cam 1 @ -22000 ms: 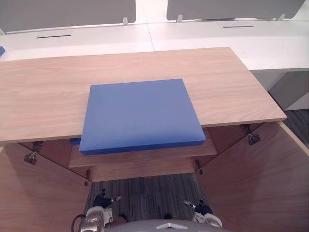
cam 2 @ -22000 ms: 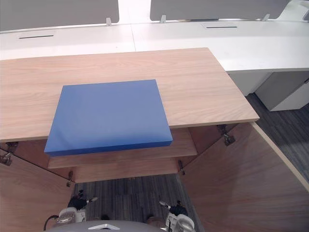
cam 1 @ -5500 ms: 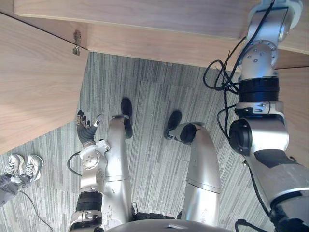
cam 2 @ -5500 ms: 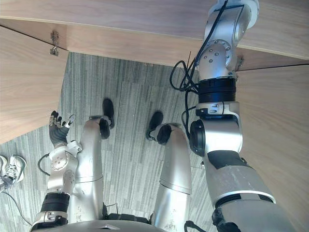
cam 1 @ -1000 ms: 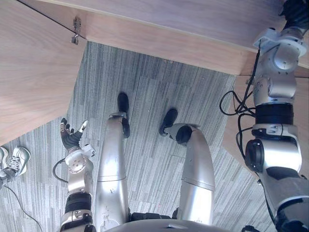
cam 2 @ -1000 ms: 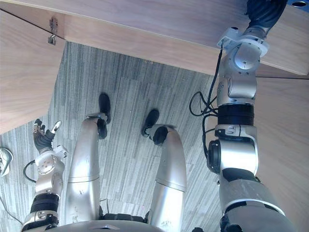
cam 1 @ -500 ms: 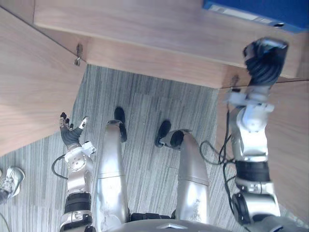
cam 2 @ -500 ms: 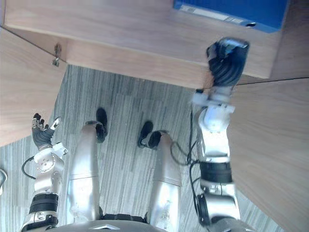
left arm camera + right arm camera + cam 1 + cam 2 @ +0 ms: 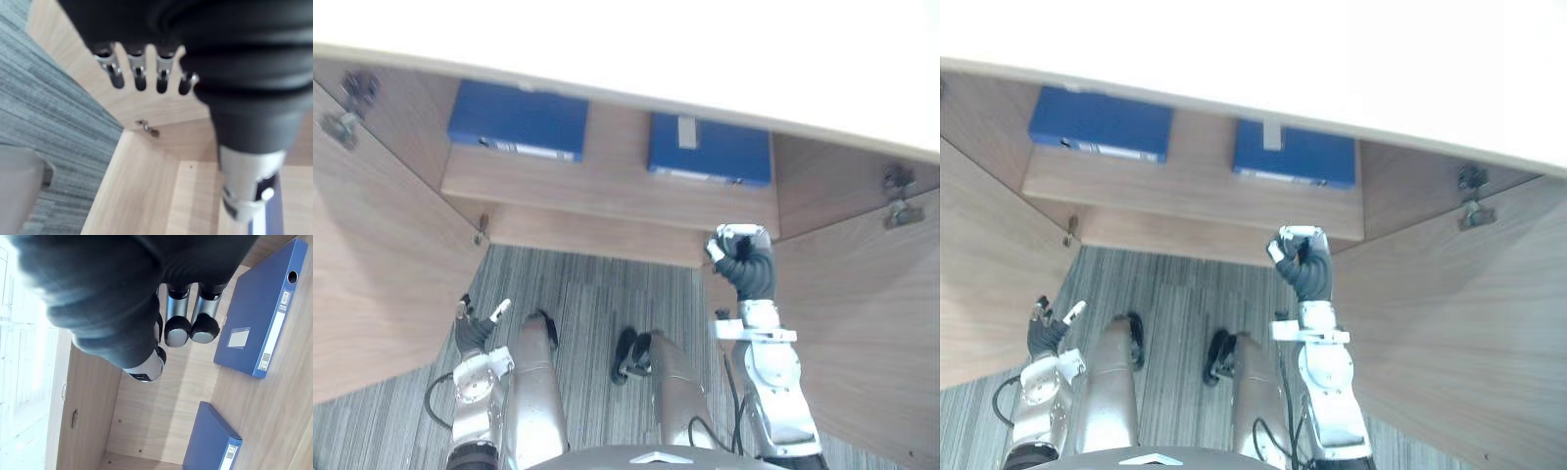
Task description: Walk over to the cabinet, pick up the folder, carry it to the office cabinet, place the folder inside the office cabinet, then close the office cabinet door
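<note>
1. The blue folder (image 9: 710, 149) is lying flat on the shelf (image 9: 607, 191) inside the office cabinet (image 9: 597, 233). Its spine is facing outward, and it is sitting toward the right door (image 9: 862, 323).
2. A second blue folder (image 9: 519, 119) is lying on the same shelf, well apart, toward the left door (image 9: 382, 284).
3. Handling judgement: the folder is looking like a stiff, board-covered file that is holding its shape. It is probably light to moderate in weight, with smooth covers that may slip. The spine edge is offering the best hold, with the thumb on top and the fingers beneath.
4. The right hand (image 9: 744, 259) is hovering in front of the shelf edge, below the folder and apart from it. Its fingers (image 9: 190, 328) are curling loosely and holding nothing.
5. The left hand (image 9: 475, 328) is hanging low beside the left door, above the carpet floor (image 9: 597, 294). Its fingers (image 9: 139, 73) are extending straight, slightly spread, and carrying nothing.
6. Both doors are standing open. Placement is appearing complete, and door closing is appearing to remain.
7. View differences: the right wrist view is showing the spine's finger hole (image 9: 292, 276), the spine label (image 9: 276, 333) and the cover label (image 9: 238, 339). The eye views are showing both doors and both hands together. The left wrist view is showing a door hinge (image 9: 146, 128) up close.
</note>
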Controlling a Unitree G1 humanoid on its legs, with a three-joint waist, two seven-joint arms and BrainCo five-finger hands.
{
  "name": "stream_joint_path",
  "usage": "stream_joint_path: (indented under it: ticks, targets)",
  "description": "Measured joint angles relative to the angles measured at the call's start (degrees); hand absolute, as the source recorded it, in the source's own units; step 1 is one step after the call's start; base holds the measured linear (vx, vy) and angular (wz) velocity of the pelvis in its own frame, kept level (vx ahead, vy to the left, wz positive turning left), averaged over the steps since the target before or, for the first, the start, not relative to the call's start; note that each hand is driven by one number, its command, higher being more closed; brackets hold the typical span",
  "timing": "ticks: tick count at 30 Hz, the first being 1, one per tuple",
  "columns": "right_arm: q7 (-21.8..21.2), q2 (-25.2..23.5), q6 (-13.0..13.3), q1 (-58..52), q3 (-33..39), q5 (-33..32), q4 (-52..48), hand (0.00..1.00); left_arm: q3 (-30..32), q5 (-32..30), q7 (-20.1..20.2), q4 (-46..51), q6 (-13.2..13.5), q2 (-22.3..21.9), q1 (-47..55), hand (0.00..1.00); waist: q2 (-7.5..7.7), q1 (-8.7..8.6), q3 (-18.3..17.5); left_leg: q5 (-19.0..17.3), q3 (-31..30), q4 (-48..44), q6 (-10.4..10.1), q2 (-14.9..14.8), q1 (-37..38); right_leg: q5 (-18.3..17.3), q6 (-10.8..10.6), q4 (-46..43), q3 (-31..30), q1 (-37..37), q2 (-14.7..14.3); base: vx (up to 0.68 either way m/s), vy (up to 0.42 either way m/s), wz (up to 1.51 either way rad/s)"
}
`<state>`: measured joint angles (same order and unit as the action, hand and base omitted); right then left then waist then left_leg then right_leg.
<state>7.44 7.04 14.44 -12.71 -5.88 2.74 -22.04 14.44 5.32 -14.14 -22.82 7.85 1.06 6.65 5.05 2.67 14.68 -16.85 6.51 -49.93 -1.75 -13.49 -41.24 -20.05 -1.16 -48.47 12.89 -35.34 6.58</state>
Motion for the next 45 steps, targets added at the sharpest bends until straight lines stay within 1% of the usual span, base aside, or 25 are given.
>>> stream_joint_path:
  ticks: [1,2,4,5,6,9,11,12,13,15,17,18,20,21,22,24,25,26,28,29,33,37,40,43,45]
  targets:
    - [-0.46,-0.45,-0.07,-1.16,-0.29,1.68,2.79,1.00,-0.33,-0.02,0.41,-1.48,-0.26,-0.02,0.49,0.00,0.09,-0.24,-1.32,0.19,0.66,1.66,0.32,0.03,2.23,0.90,0.23,2.28,0.02,2.25,-0.12,0.13,0.078,-0.07]
    - [-0.87,-0.80,-0.20,-1.57,-0.25,2.34,4.38,1.00,-0.63,-0.03,0.65,-2.01,-0.34,0.02,0.72,0.00,0.20,-0.36,-1.75,0.19,1.06,2.52,0.32,0.07,3.39,1.15,0.05,3.31,-0.04,3.35,-0.17,0.16,0.092,-0.10]
    - [-0.99,-2.37,-1.25,-2.85,-0.14,5.79,11.51,1.00,-1.55,-1.26,1.20,-5.35,-0.49,0.11,0.90,0.00,0.05,-0.89,-3.48,0.20,2.17,5.75,0.33,0.18,7.53,2.32,-0.34,7.66,-0.34,7.36,-0.67,0.17,0.072,-0.11]
    - [-1.00,-2.71,-1.53,-3.18,-0.14,6.77,13.25,1.00,-1.90,-1.67,1.25,-6.04,-0.52,0.18,0.94,0.00,0.09,-1.02,-3.77,0.26,2.54,6.65,0.34,0.21,8.62,2.70,-0.49,8.69,-0.48,8.37,-0.81,0.20,0.055,-0.15]
    - [-0.99,-3.60,-2.29,-4.01,-0.10,8.29,17.22,1.00,-3.78,-2.25,1.47,-7.88,-0.55,0.66,0.98,0.00,0.34,-1.10,-4.23,0.76,3.37,9.21,0.40,0.69,11.80,3.39,-0.75,11.10,-1.11,10.88,-0.87,0.11,0.021,-0.11]
    - [-0.96,-4.56,-2.93,-5.05,0.36,9.69,23.59,1.00,-6.00,-3.22,2.11,-10.00,-0.54,0.88,1.14,0.00,-0.11,-1.72,-5.09,1.67,4.37,13.58,0.31,1.54,16.08,4.83,-1.15,15.88,-1.30,14.88,-1.00,0.12,0.011,-0.05]
    - [-0.84,-4.56,-3.69,-3.92,1.25,10.76,32.14,1.00,-7.46,-3.82,2.35,-13.39,-0.57,0.76,0.85,0.00,-0.62,-2.81,-6.82,3.63,4.82,18.91,0.22,2.71,19.06,7.35,-1.53,21.79,-1.43,17.90,-1.26,0.12,0.011,-0.05]
    - [-0.81,-4.65,-3.91,-3.30,1.80,10.92,34.59,1.00,-7.47,-4.15,2.37,-14.31,-0.59,0.78,0.67,0.00,-0.73,-3.01,-7.01,4.29,5.13,20.50,0.31,2.99,20.08,8.20,-1.61,23.66,-1.50,18.86,-1.43,0.11,0.006,-0.12]
    - [-0.64,-4.67,-4.70,-1.88,2.65,11.05,38.89,1.00,-7.47,-4.43,2.38,-15.18,-0.60,0.93,0.77,0.00,-0.96,-3.19,-7.14,5.55,6.13,23.77,0.29,3.34,22.21,10.08,-1.82,27.50,-1.97,20.89,-1.87,0.10,0.002,-0.19]
    - [-0.41,-4.66,-5.21,-0.89,4.32,11.04,43.28,1.00,-7.52,-4.45,2.44,-16.76,-0.59,1.20,0.72,0.00,-1.64,-3.36,-7.56,7.53,6.91,28.13,0.37,4.32,24.68,12.56,-2.07,32.28,-2.56,23.25,-2.09,0.10,0.007,-0.16]
    - [0.69,-4.67,-5.90,0.33,6.41,10.59,48.67,1.00,-7.71,-4.48,2.45,-18.33,-0.58,1.34,0.87,0.00,-2.44,-3.39,-8.09,10.17,7.93,33.82,0.47,5.79,28.07,15.30,-2.41,37.69,-3.13,26.08,-1.98,0.10,0.015,-0.09]
    - [0.86,-4.69,-5.96,0.65,6.95,10.37,50.22,1.00,-7.76,-4.53,2.49,-18.81,-0.59,1.41,0.88,0.00,-2.61,-3.43,-8.32,10.75,8.01,35.23,0.61,6.18,28.90,15.84,-2.49,38.72,-3.16,26.73,-1.96,0.07,0.012,-0.03]
    - [1.44,-5.13,-6.29,1.88,9.46,8.87,56.37,1.00,-7.79,-5.78,2.87,-20.50,-0.62,1.72,0.99,0.00,-2.90,-3.45,-9.44,13.12,8.70,40.34,0.46,7.29,31.97,17.66,-2.48,42.17,-3.47,28.85,-1.95,0.03,0.007,-0.06]
    - [1.50,-5.33,-6.47,2.28,10.14,8.03,57.81,0.00,-7.79,-6.11,3.08,-21.01,-0.70,1.92,0.97,0.00,-2.91,-3.44,-9.61,13.70,8.92,41.49,0.59,7.53,32.79,18.03,-2.45,42.81,-3.60,29.25,-1.97,0.00,0.001,-0.14]
    - [1.62,-5.89,-6.89,3.28,12.32,6.19,61.25,0.00,-7.79,-6.73,3.35,-22.04,-0.98,2.25,1.04,0.00,-2.92,-3.43,-10.20,15.08,9.25,44.16,0.48,8.01,34.24,18.74,-2.45,44.00,-4.11,29.73,-2.00,-0.02,-0.003,-0.13]
    - [1.88,-6.02,-7.43,3.89,14.03,3.73,64.22,0.00,-7.79,-6.74,3.44,-23.49,-1.17,2.28,0.91,0.00,-3.04,-3.61,-10.84,16.77,9.28,47.13,0.64,8.59,35.48,19.62,-2.44,45.13,-4.29,30.05,-1.99,-0.04,-0.001,-0.07]
    - [1.90,-6.03,-7.46,3.89,14.13,3.50,64.43,0.00,-7.79,-6.75,3.46,-23.56,-1.21,2.28,0.93,0.00,-3.04,-3.63,-10.84,16.95,9.28,47.50,0.72,8.68,35.65,19.70,-2.40,45.31,-4.31,30.14,-1.99,-0.07,0.007,-0.02]
    - [2.01,-6.06,-7.57,3.86,14.68,1.87,65.74,0.00,-7.80,-6.89,3.80,-24.29,-1.46,2.27,0.99,0.00,-3.01,-3.82,-10.91,18.65,9.26,50.42,0.86,9.19,37.29,20.27,-2.43,46.05,-4.37,30.77,-1.99,-0.08,0.015,0.00]
    - [2.47,-6.35,-8.36,3.80,15.43,1.12,65.78,0.00,-7.80,-7.81,4.29,-25.68,-1.77,2.27,0.99,0.00,-2.99,-3.99,-10.98,20.29,9.18,53.82,0.88,9.83,39.30,20.53,-2.61,46.77,-4.49,31.30,-1.95,-0.11,0.029,0.00]
    - [2.84,-6.42,-8.49,3.79,15.53,0.99,65.83,0.00,-7.81,-7.88,4.42,-25.79,-1.91,2.26,1.12,0.00,-2.99,-4.08,-11.05,20.50,9.13,54.55,0.77,10.00,39.64,20.74,-2.70,47.07,-4.54,31.34,-1.93,-0.12,0.044,-0.03]
    - [3.30,-6.53,-8.54,3.79,15.64,0.98,65.85,0.00,-7.82,-7.91,4.43,-26.98,-2.32,2.27,1.66,0.00,-2.77,-4.16,-11.26,20.54,9.15,54.84,0.73,10.70,39.97,20.87,-3.01,47.93,-6.08,31.50,-1.71,-0.09,0.048,-0.08]
    - [3.80,-6.66,-8.59,3.86,15.91,0.96,67.09,0.00,-7.89,-7.91,4.41,-28.00,-2.81,2.27,2.23,0.00,-2.83,-4.62,-11.56,20.21,9.11,54.86,1.20,11.27,40.35,20.88,-3.21,48.92,-6.83,32.34,-1.07,-0.03,0.052,-0.01]
    - [3.98,-6.76,-8.67,3.77,17.91,0.89,68.35,0.00,-7.98,-7.91,4.41,-28.46,-2.90,2.19,2.61,0.00,-3.00,-4.72,-12.09,20.07,9.24,54.87,1.36,11.99,40.50,21.44,-3.99,49.30,-8.16,32.43,-0.94,0.02,0.041,-0.06]
    - [4.07,-6.89,-8.71,3.79,19.79,-0.77,70.35,0.00,-7.88,-7.89,4.39,-28.59,-3.03,2.27,3.12,0.00,-2.95,-4.74,-12.10,19.34,10.07,54.87,1.81,12.38,42.43,21.71,-4.00,49.57,-9.99,33.95,-0.90,0.05,0.038,-0.16]
    - [4.13,-6.99,-8.74,3.72,20.74,-1.95,70.33,0.00,-7.80,-7.90,4.37,-28.60,-3.05,2.28,3.16,0.00,-3.00,-4.69,-12.18,18.68,11.30,54.86,1.68,12.49,43.66,21.95,-3.83,49.88,-11.37,34.60,-0.92,0.06,0.039,-0.34]
